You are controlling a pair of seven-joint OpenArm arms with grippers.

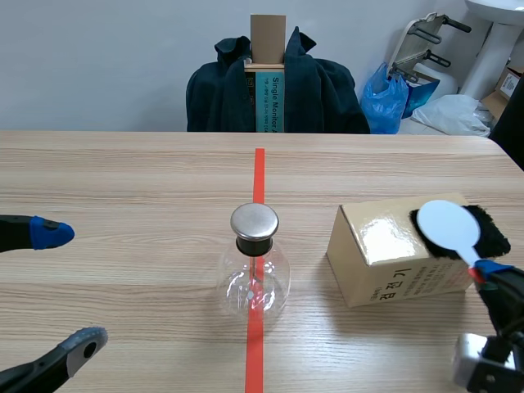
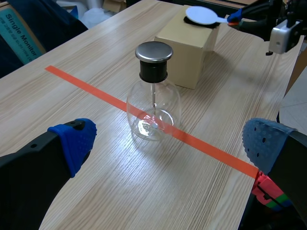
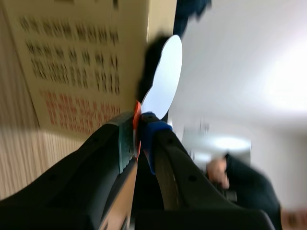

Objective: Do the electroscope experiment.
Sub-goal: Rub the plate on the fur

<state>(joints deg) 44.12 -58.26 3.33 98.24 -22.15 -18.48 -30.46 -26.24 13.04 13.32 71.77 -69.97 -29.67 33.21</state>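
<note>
Slippage of the white paddle (image 1: 446, 225), pinched thinly in the right gripper (image 1: 483, 269), could have toppled the glass electroscope (image 1: 255, 270); the left gripper (image 1: 70, 288) gaped wide.

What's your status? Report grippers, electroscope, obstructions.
Left fingers open, empty, short of clear glass flask with metal cap. Right fingers shut on white round paddle, over black fur pad atop tan cardboard box. Nothing blocking flask.
</note>
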